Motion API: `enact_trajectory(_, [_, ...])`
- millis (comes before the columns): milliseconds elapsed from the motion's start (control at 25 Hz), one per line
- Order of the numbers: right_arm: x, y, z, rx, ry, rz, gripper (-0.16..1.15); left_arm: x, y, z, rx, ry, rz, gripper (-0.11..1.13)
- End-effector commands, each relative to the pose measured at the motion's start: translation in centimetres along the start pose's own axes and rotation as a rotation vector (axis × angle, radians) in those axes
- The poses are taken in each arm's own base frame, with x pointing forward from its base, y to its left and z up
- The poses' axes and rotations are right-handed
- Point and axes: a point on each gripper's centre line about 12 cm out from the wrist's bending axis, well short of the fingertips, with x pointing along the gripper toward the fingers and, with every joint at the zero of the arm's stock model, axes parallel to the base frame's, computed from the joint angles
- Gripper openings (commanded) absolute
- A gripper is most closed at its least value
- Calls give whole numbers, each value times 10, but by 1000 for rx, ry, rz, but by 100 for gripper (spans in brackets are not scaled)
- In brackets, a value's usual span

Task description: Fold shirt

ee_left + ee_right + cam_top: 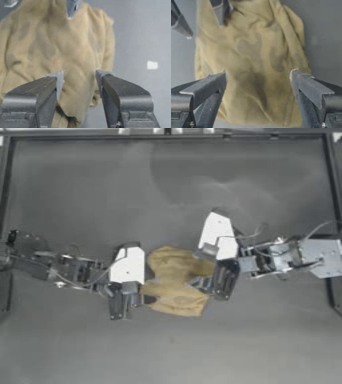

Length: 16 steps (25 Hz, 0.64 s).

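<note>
While the shirt (pixel 175 280) lies bunched on the worktop (pixel 167 188), left claw (pixel 123 300) and right claw (pixel 217 280) flank it, both spread, gripping nothing.

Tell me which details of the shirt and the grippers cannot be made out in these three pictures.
- Shirt: crumpled in a heap, so sleeves and neckband cannot be found in any view.
- Its right edge, top view: covered by the right gripper.
- Left gripper, top view: too small and blurred to show whether it touches the shirt; the left wrist view shows open jaws with cloth between them.
- Shirt's lower part, both wrist views: partly hidden by the jaws.
</note>
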Motion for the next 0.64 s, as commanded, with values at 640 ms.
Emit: enact_trajectory(640, [28, -7, -20, 19, 71, -10, 101, 12, -3, -26, -30, 69, -5, 80])
